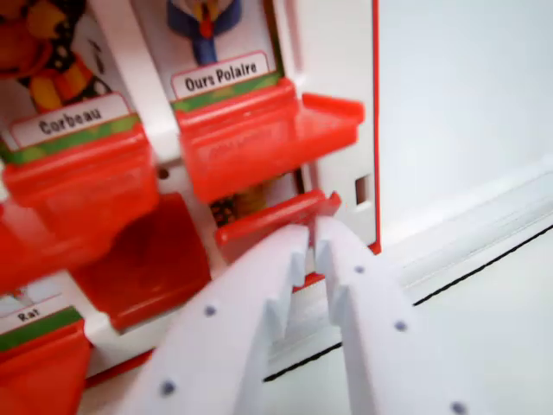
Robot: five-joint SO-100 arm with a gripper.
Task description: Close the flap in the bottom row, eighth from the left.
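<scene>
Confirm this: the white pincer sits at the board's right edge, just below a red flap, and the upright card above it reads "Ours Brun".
One thing is wrong: the card reads "Ours Polaire", not "Ours Brun", as the wrist view shows. The rest holds: the white pincer is at the right edge of the board, its tips just below a red flap.

Open white surface [467, 130] on the wrist view's right; free passage. Red flaps [259, 143] crowd the left. Board's red edge [376, 130] divides them.
</scene>
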